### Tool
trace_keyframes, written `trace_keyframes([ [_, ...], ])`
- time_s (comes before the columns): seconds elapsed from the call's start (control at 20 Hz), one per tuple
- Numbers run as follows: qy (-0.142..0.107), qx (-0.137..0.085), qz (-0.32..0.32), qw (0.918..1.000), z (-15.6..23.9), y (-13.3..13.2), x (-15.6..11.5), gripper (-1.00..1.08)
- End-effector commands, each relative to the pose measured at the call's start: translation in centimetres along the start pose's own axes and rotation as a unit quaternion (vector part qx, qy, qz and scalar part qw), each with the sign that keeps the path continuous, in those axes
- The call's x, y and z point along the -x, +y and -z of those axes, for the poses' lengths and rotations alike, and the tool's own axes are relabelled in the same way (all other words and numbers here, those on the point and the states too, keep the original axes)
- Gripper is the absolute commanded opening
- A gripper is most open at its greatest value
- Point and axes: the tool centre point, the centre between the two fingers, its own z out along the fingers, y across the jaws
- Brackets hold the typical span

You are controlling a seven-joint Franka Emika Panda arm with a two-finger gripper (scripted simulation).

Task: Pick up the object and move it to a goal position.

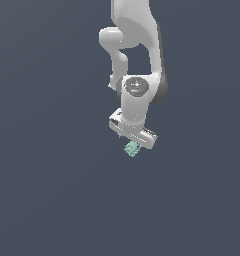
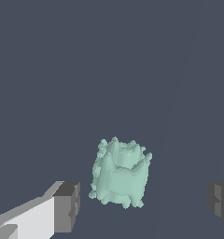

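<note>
Wrist view, one side to the other: a grey finger pad (image 2: 67, 207) on its white finger, the mint-green object (image 2: 119, 172), then the second pad (image 2: 220, 204), cut off at the frame edge. The gripper (image 2: 143, 205) is spread wide, released; neither pad touches the object between them. In the exterior view, the gripper body hides the fingers; the object (image 1: 131, 148) shows just below it.

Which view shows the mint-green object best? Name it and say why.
The wrist view: the object fills much of the frame, its lumpy, jagged edges clear, lying between the tool's spread fingers and touching neither. The exterior view shows the object only as a tiny pale speck just under the tool.
</note>
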Motion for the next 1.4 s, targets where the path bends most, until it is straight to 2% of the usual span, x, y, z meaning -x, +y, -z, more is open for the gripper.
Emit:
trace_keyframes([
  [0.0,0.000,-0.001,-0.027,0.9996,-0.5,-0.3,0.4,1.00],
  [0.55,0.001,-0.002,-0.090,0.9959,-1.8,-1.0,1.4,1.00],
  [0.95,0.001,-0.002,-0.093,0.9956,-2.2,-1.0,1.5,1.00],
  [1.35,0.001,-0.002,-0.095,0.9955,-5.8,-0.9,1.5,1.00],
])
